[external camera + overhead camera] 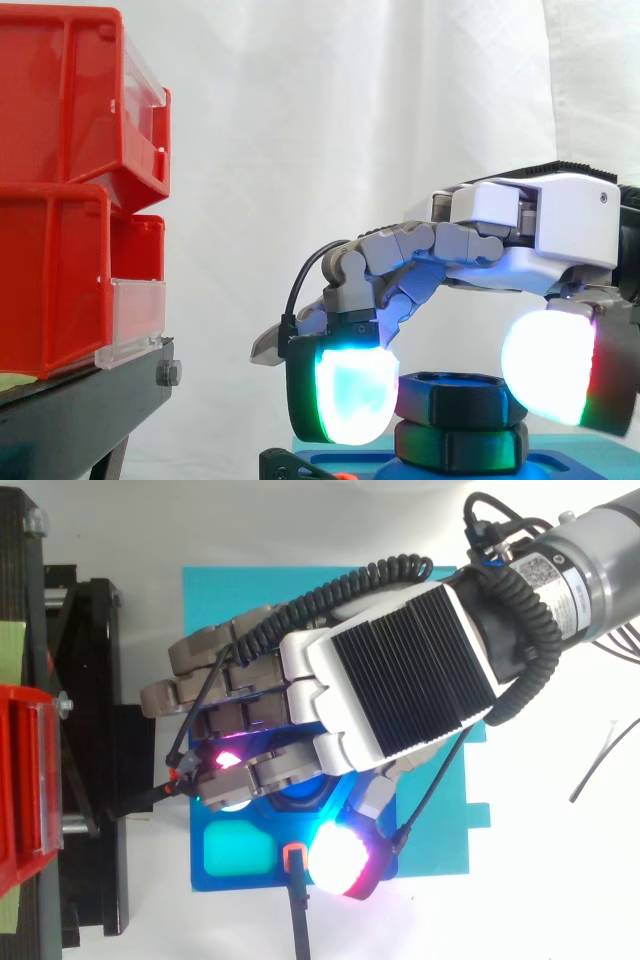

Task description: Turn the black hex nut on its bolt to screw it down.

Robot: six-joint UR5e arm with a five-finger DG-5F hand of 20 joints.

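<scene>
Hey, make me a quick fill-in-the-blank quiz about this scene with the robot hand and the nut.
1. The nut under the robot hand is ___ in colour.
2. The bins on the stand are ___ in colour.
3. In the side view, the bins are to the ___ of the nut.
4. The curtain behind is ___ in colour.
Missing words: black; red; left; white.

Arm (585, 550) enters from the right in the side view and from the upper right in the top view. Hand (565, 225) is held palm-down, its back level and facing up. Fingers (400, 255) reach left, then curl downward. One cyan-green fingertip pad (350, 392) sits by the left side of the black hex nut (455, 397). The white-glowing thumb pad (548, 365) is at the nut's right, so the nut is between them.
</scene>
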